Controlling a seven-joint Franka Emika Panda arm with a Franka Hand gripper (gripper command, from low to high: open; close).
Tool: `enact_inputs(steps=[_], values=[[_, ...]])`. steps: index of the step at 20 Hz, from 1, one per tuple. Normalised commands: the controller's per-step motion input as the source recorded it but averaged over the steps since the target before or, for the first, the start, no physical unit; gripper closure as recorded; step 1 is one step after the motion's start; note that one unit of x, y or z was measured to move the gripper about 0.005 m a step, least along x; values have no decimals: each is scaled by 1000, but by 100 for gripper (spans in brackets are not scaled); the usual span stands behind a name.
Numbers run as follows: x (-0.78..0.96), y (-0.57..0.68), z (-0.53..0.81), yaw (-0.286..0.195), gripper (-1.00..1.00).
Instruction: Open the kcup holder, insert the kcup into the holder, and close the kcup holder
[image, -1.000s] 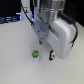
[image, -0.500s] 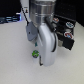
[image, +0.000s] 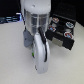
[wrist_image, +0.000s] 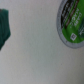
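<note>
In the wrist view the kcup (wrist_image: 71, 22) is seen from above on the white table, showing its green patterned lid with a pale rim, partly cut by the frame edge. A blurred green gripper fingertip sits at the opposite edge. In the exterior view the white arm (image: 39, 47) hangs low over the table and hides most of the gripper and the kcup. The black kcup holder (image: 56, 44) stands at the exterior view's right, close beside the arm, with round pod lids (image: 65, 34) showing on it.
The white table (image: 12, 60) spreads to the exterior view's left and front. Dark equipment (image: 10, 19) lines the back edge behind the arm.
The arm has come down and toward the camera and now covers the spot where the green kcup stood on the table a second ago.
</note>
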Motion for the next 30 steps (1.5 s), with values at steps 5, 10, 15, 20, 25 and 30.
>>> enact_inputs(steps=[5,10,15,20,25,30], values=[[-36,136,63,-31,-100],[-39,273,73,21,-100],[-447,262,21,4,-100],[-515,-1,-25,-32,-100],[-206,27,-73,-36,-100],[132,-112,-195,-137,-100]])
